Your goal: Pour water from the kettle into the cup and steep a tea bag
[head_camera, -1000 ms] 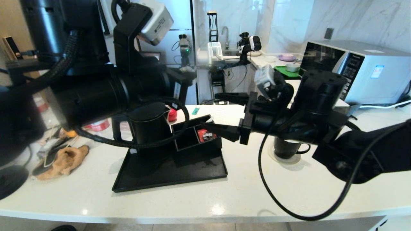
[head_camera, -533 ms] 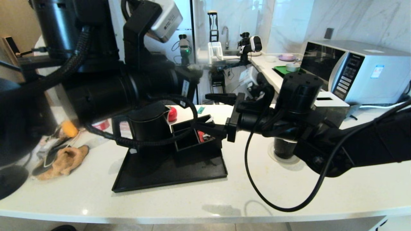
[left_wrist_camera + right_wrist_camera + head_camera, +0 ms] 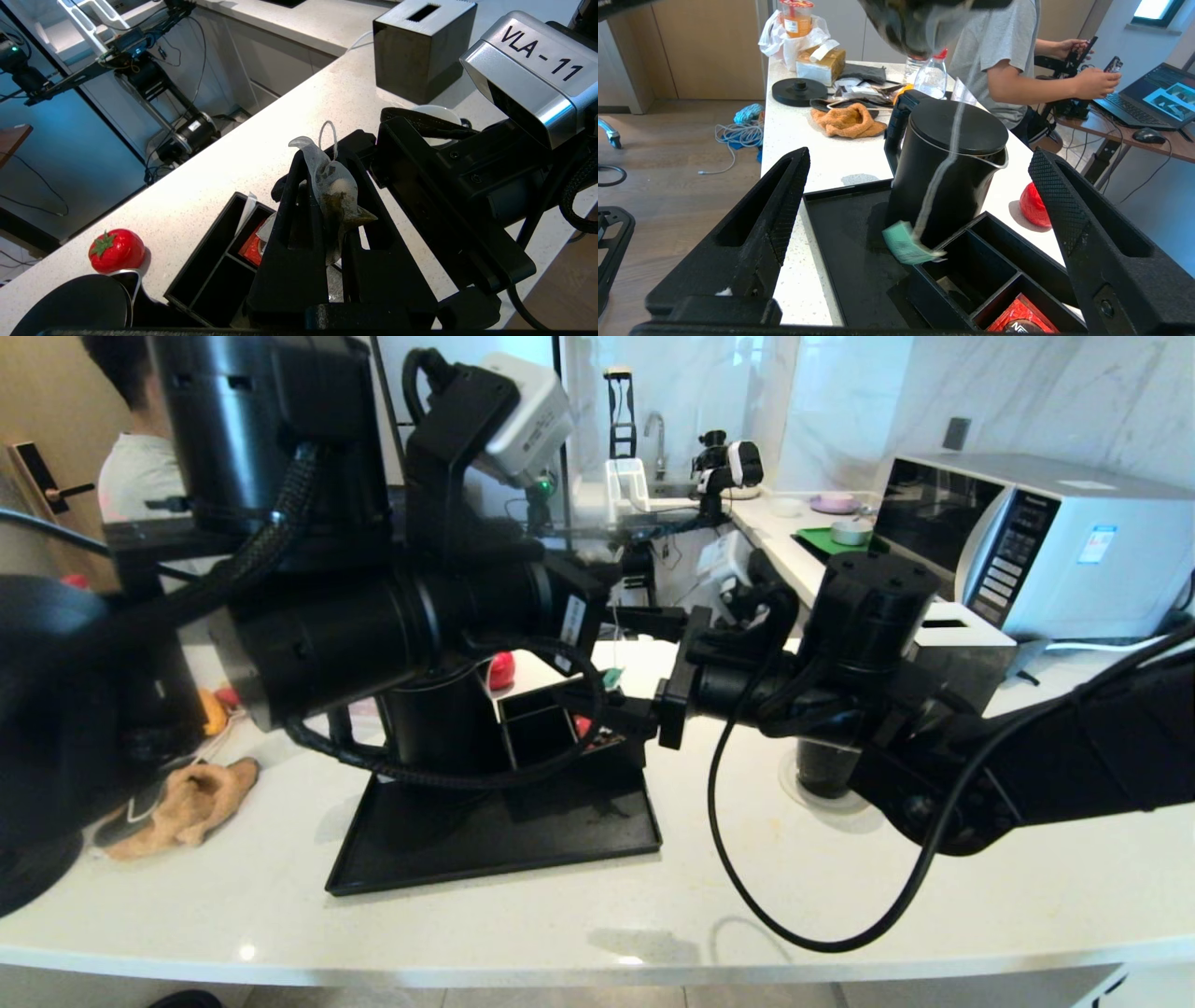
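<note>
left end effector (image 3: 327,186): clamped on tea bag (image 3: 334,191) | right end effector (image 3: 920,205): wide open, holding nothing, facing kettle (image 3: 950,158)

- You can read "VLA - 11" in black letters on the silver camera housing (image 3: 532,74) mounted on the right arm's wrist, seen in the left wrist view.
- The microwave (image 3: 1046,537) carries a blue sticker and a column of control buttons, but you cannot read their print.
- The red sachet (image 3: 1020,317) shows white lettering that is cut off and illegible.
</note>
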Robot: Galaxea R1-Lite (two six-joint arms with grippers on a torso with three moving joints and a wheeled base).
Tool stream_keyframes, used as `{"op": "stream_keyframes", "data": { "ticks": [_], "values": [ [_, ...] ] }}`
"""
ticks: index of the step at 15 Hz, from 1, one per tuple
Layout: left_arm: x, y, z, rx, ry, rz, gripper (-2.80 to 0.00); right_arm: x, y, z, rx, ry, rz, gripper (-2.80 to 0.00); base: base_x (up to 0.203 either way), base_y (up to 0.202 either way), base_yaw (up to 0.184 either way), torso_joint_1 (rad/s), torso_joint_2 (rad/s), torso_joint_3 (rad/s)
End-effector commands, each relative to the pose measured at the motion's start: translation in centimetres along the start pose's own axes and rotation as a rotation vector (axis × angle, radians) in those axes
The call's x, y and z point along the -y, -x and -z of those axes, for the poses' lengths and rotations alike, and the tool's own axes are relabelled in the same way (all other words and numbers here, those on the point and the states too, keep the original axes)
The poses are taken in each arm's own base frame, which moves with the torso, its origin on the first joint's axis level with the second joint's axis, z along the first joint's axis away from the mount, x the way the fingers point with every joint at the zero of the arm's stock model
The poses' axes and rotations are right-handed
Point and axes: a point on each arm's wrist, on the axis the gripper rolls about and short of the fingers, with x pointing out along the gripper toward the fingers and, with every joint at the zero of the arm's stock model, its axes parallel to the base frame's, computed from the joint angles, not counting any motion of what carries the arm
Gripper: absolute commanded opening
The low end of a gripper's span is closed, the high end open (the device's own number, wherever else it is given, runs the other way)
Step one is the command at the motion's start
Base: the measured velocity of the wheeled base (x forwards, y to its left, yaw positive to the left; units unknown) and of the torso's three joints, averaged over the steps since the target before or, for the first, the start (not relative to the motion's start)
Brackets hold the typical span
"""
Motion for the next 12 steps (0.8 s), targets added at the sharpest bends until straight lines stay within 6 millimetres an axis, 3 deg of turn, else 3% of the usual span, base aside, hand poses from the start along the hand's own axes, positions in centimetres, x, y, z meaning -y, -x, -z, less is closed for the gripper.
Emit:
{"op": "stream_keyframes", "data": {
  "ticks": [1, 12],
  "values": [
    [0.04, -0.07, 0.07, -0.002, -0.001, 0.000, -2.80, -0.01, 0.07, -0.17, 0.007, 0.008, -0.003, 0.00, 0.000, 0.000, 0.000, 0.000, 0.00, 0.000],
    [-0.01, -0.06, -0.10, 0.004, 0.000, -0.002, -2.80, -0.14, 0.19, 0.15, -0.003, 0.001, -0.004, 0.00, 0.000, 0.000, 0.000, 0.000, 0.00, 0.000]
  ]
}}
